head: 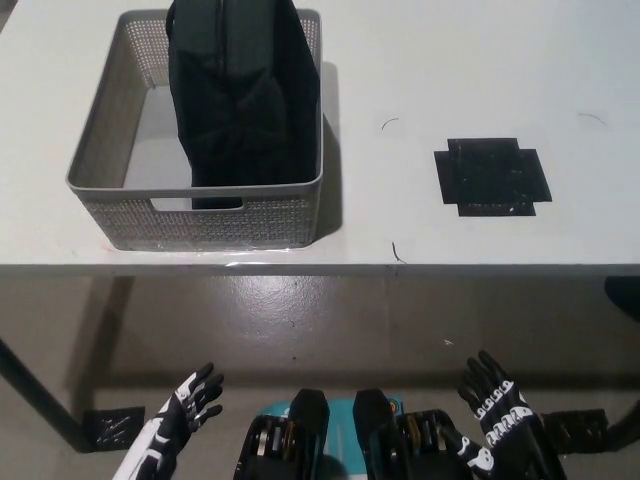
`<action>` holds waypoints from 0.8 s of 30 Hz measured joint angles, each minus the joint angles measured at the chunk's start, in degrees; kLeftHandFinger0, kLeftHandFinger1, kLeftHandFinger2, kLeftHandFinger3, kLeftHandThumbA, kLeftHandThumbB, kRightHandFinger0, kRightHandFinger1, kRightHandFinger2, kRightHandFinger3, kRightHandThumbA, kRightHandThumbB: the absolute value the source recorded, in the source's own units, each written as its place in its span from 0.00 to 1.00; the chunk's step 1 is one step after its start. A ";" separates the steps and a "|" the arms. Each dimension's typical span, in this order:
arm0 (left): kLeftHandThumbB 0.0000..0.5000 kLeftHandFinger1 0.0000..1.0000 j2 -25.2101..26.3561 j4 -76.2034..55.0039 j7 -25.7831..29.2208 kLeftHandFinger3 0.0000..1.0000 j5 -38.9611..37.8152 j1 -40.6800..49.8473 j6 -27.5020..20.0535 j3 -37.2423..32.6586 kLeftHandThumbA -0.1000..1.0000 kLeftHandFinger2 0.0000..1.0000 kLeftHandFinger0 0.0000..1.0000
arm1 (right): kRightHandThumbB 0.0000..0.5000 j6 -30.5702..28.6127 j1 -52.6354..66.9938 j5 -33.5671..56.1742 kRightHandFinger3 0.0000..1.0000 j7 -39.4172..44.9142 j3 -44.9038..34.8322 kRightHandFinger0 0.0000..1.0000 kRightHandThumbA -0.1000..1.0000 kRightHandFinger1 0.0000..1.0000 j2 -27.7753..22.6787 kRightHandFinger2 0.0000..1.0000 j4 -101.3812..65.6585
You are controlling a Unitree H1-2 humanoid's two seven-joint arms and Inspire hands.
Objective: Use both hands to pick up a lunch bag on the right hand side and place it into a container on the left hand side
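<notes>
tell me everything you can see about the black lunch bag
The lunch bag is black, of soft matte fabric with folds and a seam running down its front. It stands upright inside the grey perforated container, filling its right half and rising well above the rim, its right side against the container's right wall. Nothing holds it: both hands are low, below the table edge.
</notes>
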 measured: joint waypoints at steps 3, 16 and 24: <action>0.47 1.00 0.00 0.20 0.13 1.00 0.01 0.01 -0.16 0.04 1.00 1.00 1.00 | 0.40 0.00 -0.05 -0.01 1.00 -0.01 0.00 1.00 1.00 1.00 0.04 1.00 0.10; 0.42 1.00 -0.02 2.46 0.38 1.00 0.01 2.77 -1.46 0.05 1.00 1.00 1.00 | 0.45 -0.01 1.19 -0.03 1.00 0.00 -0.01 1.00 1.00 1.00 -0.13 1.00 0.50; 0.42 1.00 0.05 2.70 0.40 1.00 0.13 1.57 -1.88 0.02 1.00 1.00 1.00 | 0.43 -0.03 0.44 -0.43 1.00 -0.03 0.02 1.00 1.00 1.00 -0.14 1.00 0.51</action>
